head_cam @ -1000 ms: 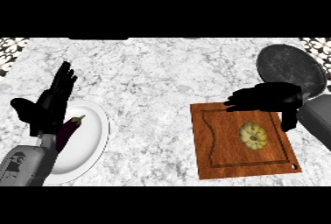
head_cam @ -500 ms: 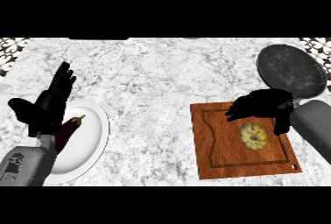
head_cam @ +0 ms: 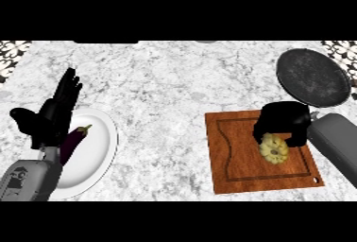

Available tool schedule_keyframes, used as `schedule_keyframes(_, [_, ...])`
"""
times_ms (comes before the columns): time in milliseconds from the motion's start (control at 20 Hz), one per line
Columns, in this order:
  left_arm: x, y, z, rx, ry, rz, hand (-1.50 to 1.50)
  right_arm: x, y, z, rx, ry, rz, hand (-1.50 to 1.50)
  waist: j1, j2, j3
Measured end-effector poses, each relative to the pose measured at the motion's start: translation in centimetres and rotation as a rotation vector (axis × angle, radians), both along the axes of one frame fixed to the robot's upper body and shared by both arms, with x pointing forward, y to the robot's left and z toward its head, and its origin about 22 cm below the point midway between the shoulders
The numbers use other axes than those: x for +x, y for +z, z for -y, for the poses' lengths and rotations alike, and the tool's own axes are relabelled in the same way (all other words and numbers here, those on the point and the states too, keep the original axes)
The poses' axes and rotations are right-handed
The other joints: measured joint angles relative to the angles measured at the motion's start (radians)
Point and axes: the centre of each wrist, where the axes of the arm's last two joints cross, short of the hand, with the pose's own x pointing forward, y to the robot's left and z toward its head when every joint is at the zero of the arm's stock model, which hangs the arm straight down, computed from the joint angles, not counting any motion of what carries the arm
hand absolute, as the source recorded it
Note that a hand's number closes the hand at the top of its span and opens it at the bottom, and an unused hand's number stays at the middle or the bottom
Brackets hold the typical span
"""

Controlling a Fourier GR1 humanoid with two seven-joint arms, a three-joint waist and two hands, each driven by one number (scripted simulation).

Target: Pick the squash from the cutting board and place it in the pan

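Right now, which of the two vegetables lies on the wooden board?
The yellow squash, close by the right hand, lies on the board. The purple eggplant lies on the white plate at the left instead.

Marble counter, seen steeply from above.

A white counter, veined and mottled in grey, fills almost the whole view. Its top is evenly lit, with only faint, soft shadows. A patterned surface of black-and-white floral figures shows at the far left and far right corners; whether it is wall or floor cannot be told.
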Motion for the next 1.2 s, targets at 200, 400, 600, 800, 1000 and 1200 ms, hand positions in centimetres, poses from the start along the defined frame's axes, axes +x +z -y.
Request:
schedule_keyframes(200, [-0.3, -0.2, -0.6, 0.002, 0.029, -0.008, 0.0, -0.6, -1.6, -0.6, 0.002, -0.265, -0.007, 1.5, -0.026, -0.015, -0.007])
schedule_keyframes(400, [-0.7, -0.5, -1.4, 0.009, 0.056, -0.019, 0.0, -1.4, -3.5, -1.3, 0.017, -0.57, 0.016, 1.5, -0.056, -0.028, -0.012])
schedule_keyframes(600, [-1.1, -0.7, -1.6, 0.007, 0.069, -0.028, 0.0, -2.6, -3.6, -3.6, 0.071, -0.757, 0.111, 1.5, -0.074, -0.033, -0.015])
schedule_keyframes(800, [-1.3, -0.5, -1.6, 0.001, 0.072, -0.028, 0.0, -3.8, -1.9, -6.3, 0.253, -0.869, 0.27, 1.5, -0.075, -0.028, -0.004])
schedule_keyframes(1000, [-1.3, -0.2, -1.6, 0.005, 0.067, -0.018, 0.0, -5.7, 1.1, -7.8, 0.426, -0.957, 0.375, 1.5, -0.068, -0.02, 0.0])
schedule_keyframes(1200, [-1.3, -0.2, -0.4, 0.002, 0.048, -0.011, 0.0, -7.2, 4.9, -6.5, 0.544, -1.069, 0.462, 1.5, -0.05, -0.011, 0.002])
